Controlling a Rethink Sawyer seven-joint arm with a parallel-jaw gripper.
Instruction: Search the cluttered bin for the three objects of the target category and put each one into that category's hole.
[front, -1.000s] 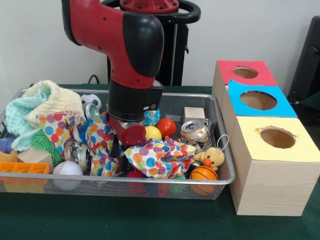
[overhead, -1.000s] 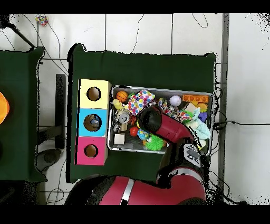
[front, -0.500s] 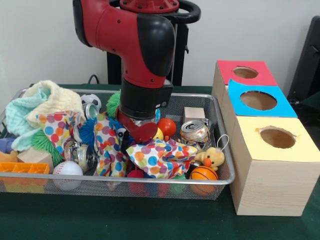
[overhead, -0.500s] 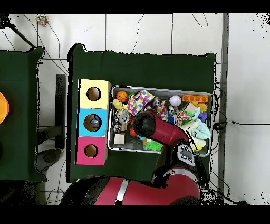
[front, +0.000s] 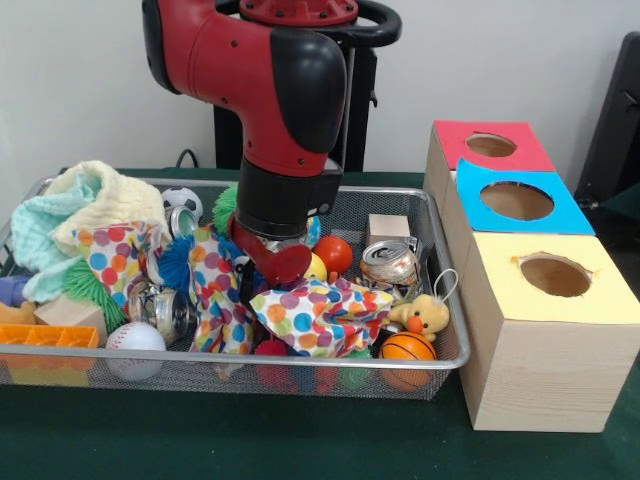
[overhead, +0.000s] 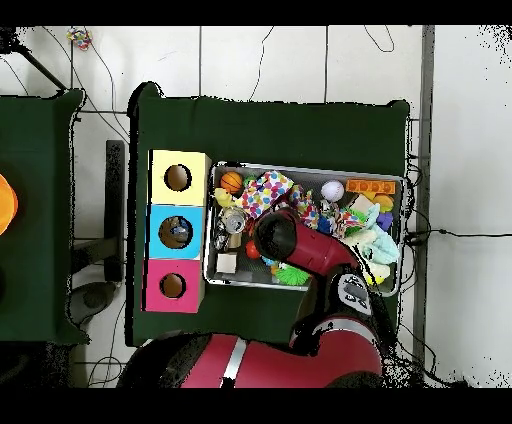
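- Green cloth (front: 300, 445) covers the table, with a pale wall behind and a tiled floor showing around it in the overhead view.
- Nearest in the front view, the wire mesh bin (front: 250, 365) holds a white baseball (front: 135, 340), an orange block (front: 45, 337) and a small basketball (front: 408, 347) along its front rim.
- Just behind them lie a polka-dot cloth (front: 320, 310), a yellow duck toy (front: 425, 316) and a crushed can (front: 390, 264).
- Beside the bin stand three wooden boxes in a row: the yellow-topped box (front: 555, 275) nearest, then the blue-topped box (front: 518, 202), then the red-topped box (front: 490, 146), each with a round hole.
- Mid-bin, the red and black arm (front: 285, 110) comes down into the clutter; the gripper (front: 275, 262) sits low among the polka-dot cloth, and I cannot tell whether it is parted or closed.
- An orange ball (front: 334, 254) and a yellow ball (front: 316, 267) lie just beside it.
- Farther back are a wooden cube (front: 387, 228), a soccer ball (front: 182, 203) and a pale yellow and mint towel (front: 75, 215).
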